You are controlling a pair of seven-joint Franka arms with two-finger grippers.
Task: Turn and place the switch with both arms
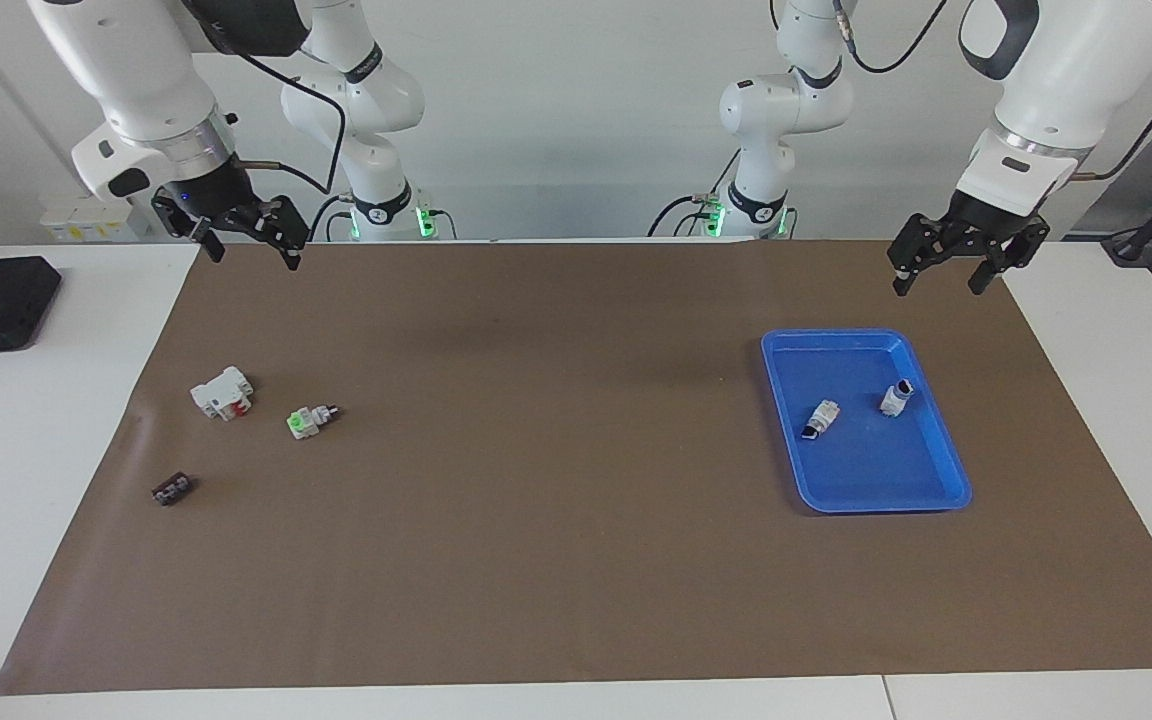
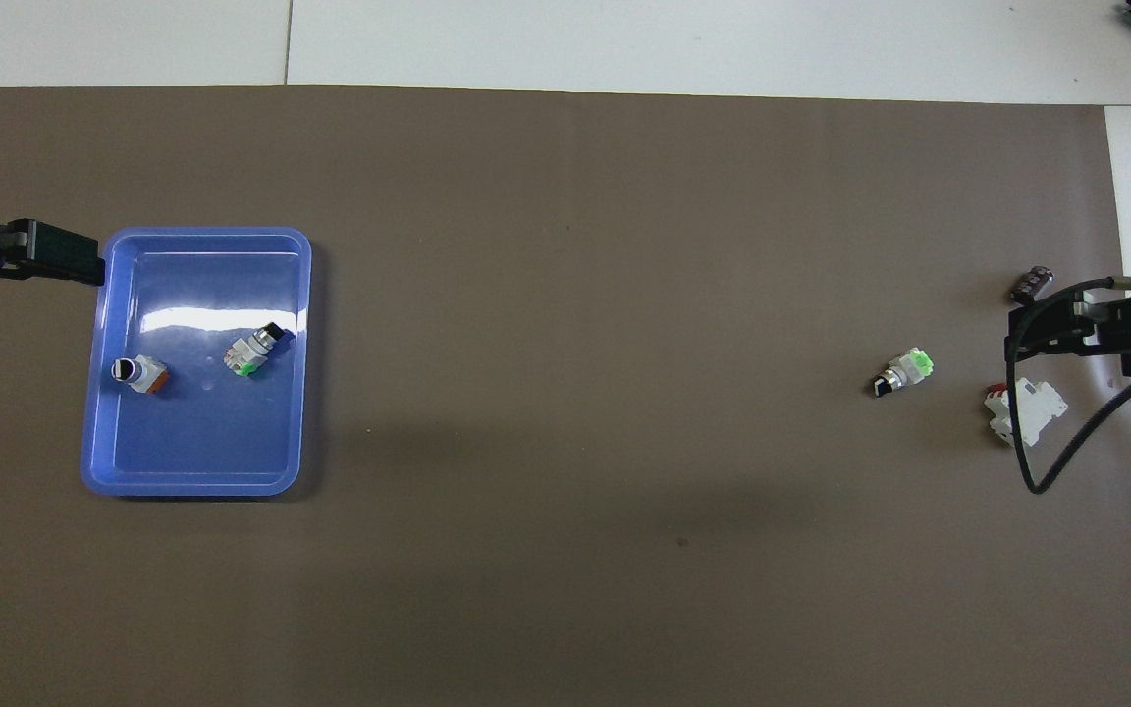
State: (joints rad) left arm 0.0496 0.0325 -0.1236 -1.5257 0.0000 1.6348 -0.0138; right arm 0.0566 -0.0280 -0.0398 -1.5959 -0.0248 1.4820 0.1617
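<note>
Switch (image 1: 311, 420) lies on mat; both grippers raised, open.

Under my right pincer (image 1: 248, 238) the brown mat (image 1: 576, 560) looks matt and papery. Near my left pincer (image 1: 966, 262) the blue tray (image 1: 946, 480) is glossy plastic. My arms (image 1: 1066, 70) are glossy white; the switch (image 1: 310, 419) looks like plastic.

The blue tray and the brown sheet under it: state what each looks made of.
The blue tray looks like moulded plastic with a glossy finish: light glares off its floor and its rim is rounded. The brown sheet looks like matte paper or thin card, flat and free of shine, lying over a white table; which of the two is not certain.
</note>
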